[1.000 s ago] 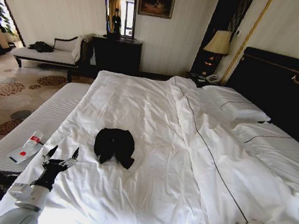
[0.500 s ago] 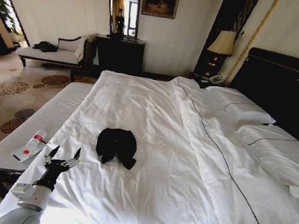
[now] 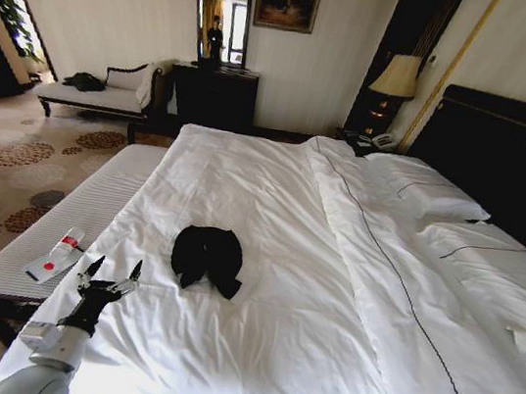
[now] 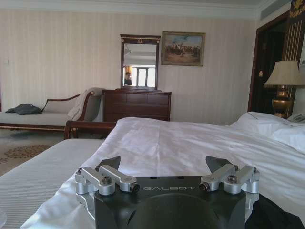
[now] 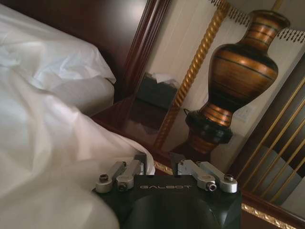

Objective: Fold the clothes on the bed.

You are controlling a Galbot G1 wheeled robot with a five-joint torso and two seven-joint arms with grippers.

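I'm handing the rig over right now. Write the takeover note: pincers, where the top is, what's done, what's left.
Left pincer: open, empty, low over the near left edge of the bed, short of the top.
Right pincer: fingers close together, beside bunched white bedding, facing a lamp by the headboard.
Top: bunched black heap mid-bed, on the white duvet, touched by neither pincer.
Done: no visible neat fold.
Left: reach the top, spread it flat, fold it.
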